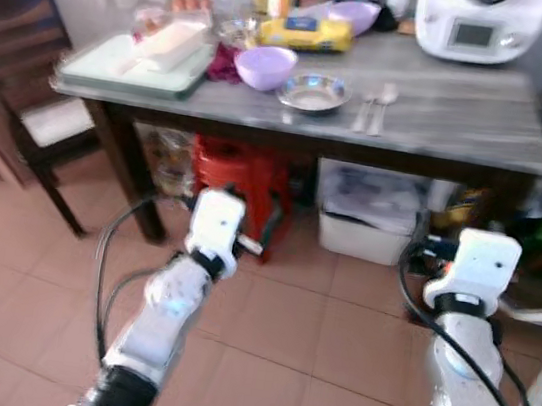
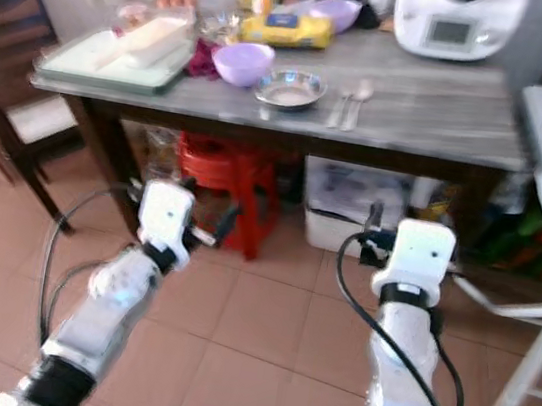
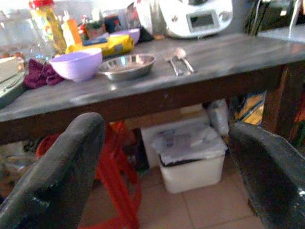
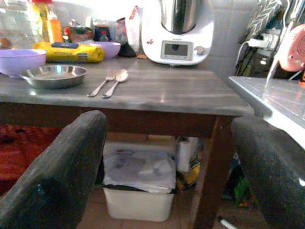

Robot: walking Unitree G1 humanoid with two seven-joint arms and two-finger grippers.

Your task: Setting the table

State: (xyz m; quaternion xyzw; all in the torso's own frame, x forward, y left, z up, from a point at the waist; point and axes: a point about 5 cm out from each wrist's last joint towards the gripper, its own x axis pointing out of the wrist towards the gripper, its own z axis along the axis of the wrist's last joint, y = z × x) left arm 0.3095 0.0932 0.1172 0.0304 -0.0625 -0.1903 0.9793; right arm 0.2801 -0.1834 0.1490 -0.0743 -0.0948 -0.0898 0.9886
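While both arms are held out above the tiled floor [image 1: 271, 344], the grey tabletop [image 1: 464, 119] is seen ahead of them. On it a steel dish [image 1: 313, 92] is placed, with a fork and spoon [image 1: 375, 107] lying close together just beside it and a lilac bowl [image 1: 265, 65] on its other side. Behind these a yellow packet [image 1: 305, 33], a second lilac bowl [image 1: 353, 15] and a white kitchen machine [image 1: 481, 23] are found. A pale tray [image 1: 133, 68] is set at the left end.

Under the tabletop a red stool [image 1: 240, 173] and a white bin [image 1: 366, 211] are stored. A dark chair [image 1: 16, 76] is cut off at the left edge.

The left tool [image 3: 162, 176] and the right tool [image 4: 167, 171] are both held with fingers wide apart, with nothing between them. The bottles at the back are too blurred to be read.
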